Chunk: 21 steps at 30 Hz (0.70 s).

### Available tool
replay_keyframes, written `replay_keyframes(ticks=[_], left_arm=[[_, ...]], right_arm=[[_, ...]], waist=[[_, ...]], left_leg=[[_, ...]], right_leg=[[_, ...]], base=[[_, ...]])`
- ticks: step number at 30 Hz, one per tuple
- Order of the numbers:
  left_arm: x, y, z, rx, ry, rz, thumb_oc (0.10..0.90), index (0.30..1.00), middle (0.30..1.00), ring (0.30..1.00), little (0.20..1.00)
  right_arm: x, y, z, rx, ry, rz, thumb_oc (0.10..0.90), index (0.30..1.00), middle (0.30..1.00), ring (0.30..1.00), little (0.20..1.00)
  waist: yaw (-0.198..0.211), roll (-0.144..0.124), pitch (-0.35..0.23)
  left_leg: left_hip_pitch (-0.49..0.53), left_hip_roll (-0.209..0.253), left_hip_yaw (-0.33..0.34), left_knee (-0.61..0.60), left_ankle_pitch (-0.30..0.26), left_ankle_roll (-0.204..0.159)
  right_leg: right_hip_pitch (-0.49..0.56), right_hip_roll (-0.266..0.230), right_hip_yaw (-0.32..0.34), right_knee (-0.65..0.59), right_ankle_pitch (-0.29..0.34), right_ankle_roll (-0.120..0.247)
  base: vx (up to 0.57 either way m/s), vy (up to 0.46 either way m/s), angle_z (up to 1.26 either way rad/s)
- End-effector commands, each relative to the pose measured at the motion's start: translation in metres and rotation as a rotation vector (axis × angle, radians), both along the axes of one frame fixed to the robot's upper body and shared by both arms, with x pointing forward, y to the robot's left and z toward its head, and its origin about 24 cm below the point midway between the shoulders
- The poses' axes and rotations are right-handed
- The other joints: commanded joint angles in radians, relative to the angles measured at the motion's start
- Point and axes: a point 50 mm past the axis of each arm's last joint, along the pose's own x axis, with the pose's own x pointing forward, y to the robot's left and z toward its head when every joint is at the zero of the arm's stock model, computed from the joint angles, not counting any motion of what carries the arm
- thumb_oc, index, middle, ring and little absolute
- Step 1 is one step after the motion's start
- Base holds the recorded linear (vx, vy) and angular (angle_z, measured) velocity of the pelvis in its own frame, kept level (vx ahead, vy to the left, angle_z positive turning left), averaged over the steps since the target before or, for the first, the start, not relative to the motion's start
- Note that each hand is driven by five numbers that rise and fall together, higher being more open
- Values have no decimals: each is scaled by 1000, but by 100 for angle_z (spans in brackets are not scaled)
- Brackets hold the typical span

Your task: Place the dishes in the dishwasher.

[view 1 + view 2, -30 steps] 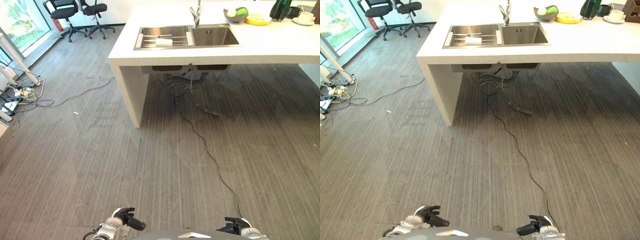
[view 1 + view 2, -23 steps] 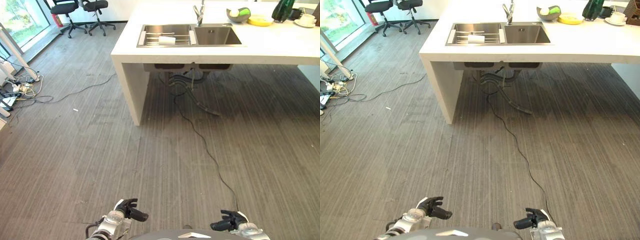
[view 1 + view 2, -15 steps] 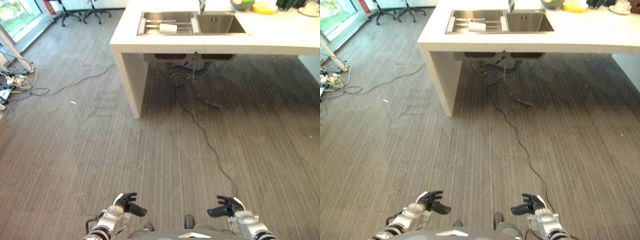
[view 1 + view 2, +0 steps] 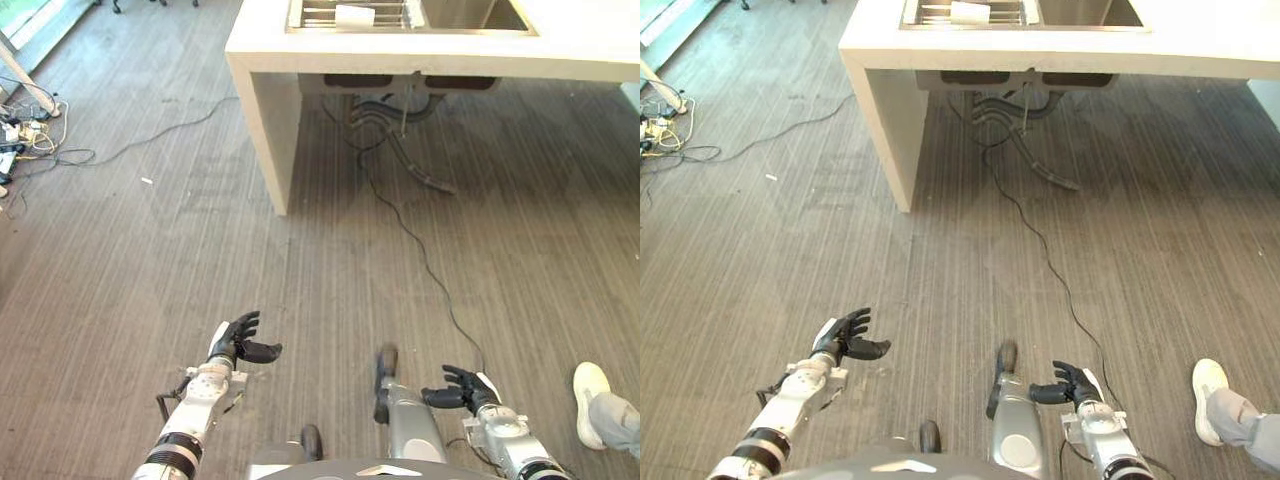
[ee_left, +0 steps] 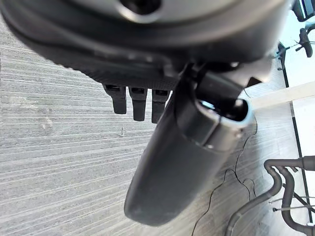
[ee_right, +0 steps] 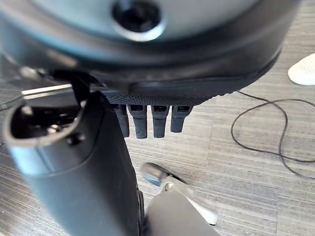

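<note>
Closest in, the left hand (image 4: 238, 342) and right hand (image 4: 462, 388) both hang low over the bare floor (image 4: 200, 250). Their fingers are loose and spread, thumbs out, and they've got hold of nothing. That makes sense to me, since there's nothing to grab out here. Someone's shoe (image 4: 589, 388) sits just off to the right. Well beyond that is the counter (image 4: 400, 55), with pipes (image 4: 385, 115) hanging underneath. The white dish (image 4: 354, 15) lies in the rack (image 4: 320, 12) of the sink (image 4: 470, 14), probably left there to drain. My guess is the job has barely begun, and the next thing needed is getting within reach of it.
</note>
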Motion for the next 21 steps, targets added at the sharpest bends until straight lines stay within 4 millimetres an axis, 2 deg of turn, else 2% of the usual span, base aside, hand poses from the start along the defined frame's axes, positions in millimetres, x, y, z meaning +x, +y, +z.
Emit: replay_keyframes(ticks=[1,2,4,5,6,7,8,9,10,11,12,13,14,15,18,20,21], left_arm=[[40,-5,47,-18,-268,-26,800,900,900,900,900],[41,-6,51,-20,-292,-34,800,900,900,900,900],[43,-7,58,-19,-331,-41,800,900,900,900,900],[46,-9,63,-23,-356,-45,800,900,900,900,900],[46,-9,63,-23,-356,-45,800,900,900,900,900],[48,-9,70,-25,-392,-50,800,900,900,900,900],[58,-9,101,-11,-531,-59,800,900,900,900,900],[59,-9,102,-10,-531,-58,800,900,900,900,900],[63,-9,117,-1,-600,-65,800,900,900,900,900],[67,-8,134,16,-675,-69,800,900,900,900,900],[74,-10,166,55,-815,-68,800,900,900,900,900],[77,-12,181,67,-880,-72,800,900,900,900,900],[77,-12,182,68,-881,-72,800,900,900,900,900],[78,-13,196,81,-945,-85,800,900,900,900,900],[78,-18,231,108,-1098,-119,800,900,900,900,900],[75,-20,247,114,-1169,-134,800,900,900,900,900],[73,-21,253,106,-1197,-142,800,900,900,900,900]], right_arm=[[10,-14,9,-78,-33,54,800,900,900,900,900],[6,-16,7,-79,-17,51,800,900,900,900,900],[-1,-20,3,-80,16,39,800,900,900,900,900],[-8,-21,-2,-80,55,25,800,900,900,900,900],[-8,-21,-2,-80,55,25,800,900,900,900,900],[-15,-21,-7,-72,83,10,800,900,900,900,900],[-39,-23,-19,-57,172,-53,800,900,900,900,900],[-39,-22,-19,-56,171,-52,800,900,900,900,900],[-46,-24,-22,-50,196,-86,800,900,900,900,900],[-54,-25,-25,-43,218,-118,800,900,900,900,900],[-67,-27,-29,-45,269,-158,800,900,900,900,900],[-75,-30,-31,-49,303,-178,800,900,900,900,900],[-75,-29,-31,-48,302,-178,800,900,900,900,900],[-83,-30,-33,-43,332,-192,800,900,900,900,900],[-98,-32,-35,-37,385,-222,800,900,900,900,900],[-101,-32,-36,-33,403,-218,800,900,900,900,900],[-101,-31,-36,-31,408,-218,800,900,900,900,900]], waist=[[-6,6,-22],[-4,3,-29],[-7,11,-45],[-6,15,-53],[-6,15,-53],[-2,18,-58],[17,11,-42],[12,5,-45],[21,-3,-33],[27,-12,-22],[40,-15,-4],[47,-15,1],[44,-20,-1],[50,-17,-1],[64,-37,4],[85,-39,7],[96,-41,4]], left_leg=[[134,23,-109,25,-123,-9],[139,27,-123,36,-124,-13],[112,65,-131,112,-77,-40],[95,85,-142,165,-34,-59],[95,85,-142,165,-34,-59],[76,99,-145,217,15,-74],[-66,134,-175,530,207,-110],[-74,128,-180,531,212,-110],[-126,139,-174,630,253,-108],[-167,148,-160,710,263,-102],[-227,145,-132,763,224,-83],[-264,112,-145,752,183,-73],[-269,106,-146,750,189,-71],[-287,86,-136,694,151,-58],[-378,63,-89,580,76,-50],[-428,14,-109,472,79,-51],[-444,-3,-123,403,110,-58]], right_leg=[[77,12,20,20,147,23],[80,16,32,33,156,14],[96,46,37,44,142,-14],[104,70,44,61,125,-34],[104,70,44,61,125,-34],[123,88,37,67,104,-51],[212,137,33,52,42,-122],[208,131,31,49,46,-121],[235,143,27,38,29,-143],[261,153,27,28,11,-160],[294,167,27,32,-24,-177],[310,170,33,32,-35,-177],[306,164,32,31,-32,-176],[328,170,36,26,-42,-171],[390,165,46,-10,-56,-154],[423,172,70,-37,-57,-145],[439,174,79,-54,-56,-140]], base=[[344,-159,18],[328,-205,43],[311,-278,64],[228,-222,48],[224,-220,37],[379,-474,-1],[368,-476,7],[342,-504,48],[128,-257,46],[286,-407,52],[300,-303,16],[225,-181,34],[191,-52,24],[199,-48,15],[255,-47,-3],[247,32,-27],[341,78,-41]])
